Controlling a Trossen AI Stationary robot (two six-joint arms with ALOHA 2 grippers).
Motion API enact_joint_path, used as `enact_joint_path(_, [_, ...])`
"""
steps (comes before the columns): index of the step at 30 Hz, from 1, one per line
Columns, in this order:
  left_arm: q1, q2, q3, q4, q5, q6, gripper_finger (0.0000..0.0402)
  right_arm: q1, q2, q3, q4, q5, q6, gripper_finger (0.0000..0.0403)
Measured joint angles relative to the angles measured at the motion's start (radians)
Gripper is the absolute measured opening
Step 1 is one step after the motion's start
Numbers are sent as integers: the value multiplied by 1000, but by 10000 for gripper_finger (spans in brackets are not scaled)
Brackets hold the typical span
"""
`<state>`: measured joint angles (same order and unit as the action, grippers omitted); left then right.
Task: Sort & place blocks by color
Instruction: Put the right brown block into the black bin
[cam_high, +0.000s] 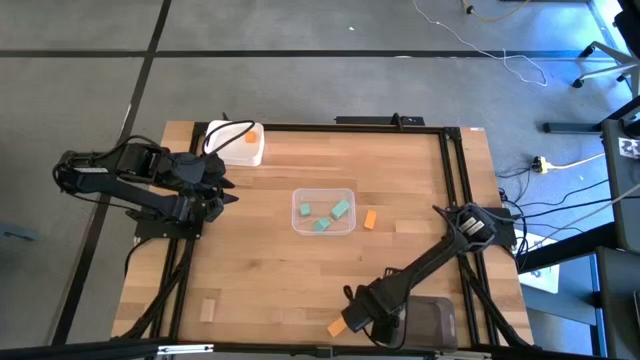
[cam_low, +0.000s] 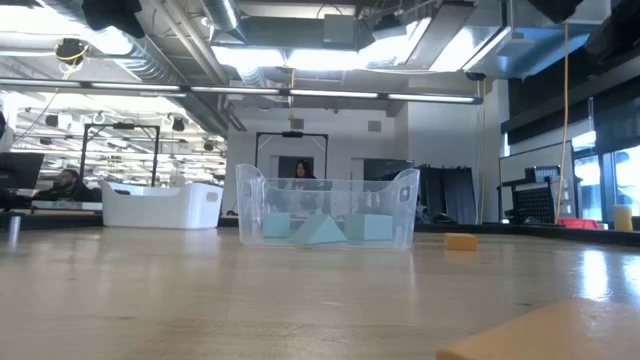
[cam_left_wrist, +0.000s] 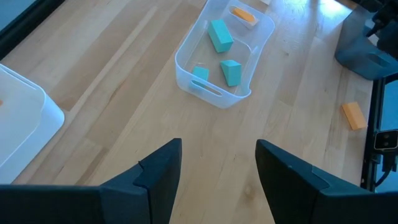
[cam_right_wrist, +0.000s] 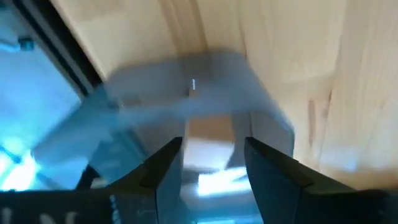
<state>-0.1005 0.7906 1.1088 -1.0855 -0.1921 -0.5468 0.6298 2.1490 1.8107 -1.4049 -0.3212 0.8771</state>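
Three teal blocks (cam_high: 331, 215) lie in the clear tub (cam_high: 322, 193) mid-counter; in the low view they show blurred through its wall. One orange block (cam_high: 370, 219) lies on the counter (cam_high: 270, 270) just beside the tub, toward the right arm. Another orange block (cam_high: 336, 326) lies at the near edge, just beside the right gripper (cam_high: 352, 318). A tan block (cam_high: 208, 310) lies near the near-left corner, low contrast against the wood. An orange block (cam_high: 255, 132) shows in the white tub (cam_high: 236, 148) at the far left; the rest of the tub's inside is hard to read.

Right gripper is over the grey tub (cam_high: 432, 318) at the near edge, arm covering part of it. In the right wrist view its jaws stand apart above a tan block (cam_right_wrist: 210, 144), holding nothing.

Left gripper (cam_high: 224, 185) hovers near the white tub, jaws part open, holding nothing.

The low view's near corner shows a cut-off tan shape, unidentifiable.
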Motion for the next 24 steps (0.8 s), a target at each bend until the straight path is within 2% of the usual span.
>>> enact_joint_path(4, [0,0,0,0,0,0,198,-16,0,51,-120,-16,-16,170])
enact_joint_path(6, [0,0,0,-2,12,0,198,-19,0,94,-176,7,-3,170])
enact_joint_path(10, [0,1,0,-3,65,0,198,-19,-22,197,-164,79,21,170])
enact_joint_path(13, [0,6,0,-6,108,6,198,-20,-28,304,-163,179,61,171])
enact_joint_path(20, [-1,57,-1,-6,183,94,198,-41,-39,547,-158,507,110,171])
enact_joint_path(24, [-19,106,-1,-24,207,231,198,-63,-135,509,-174,672,130,171])
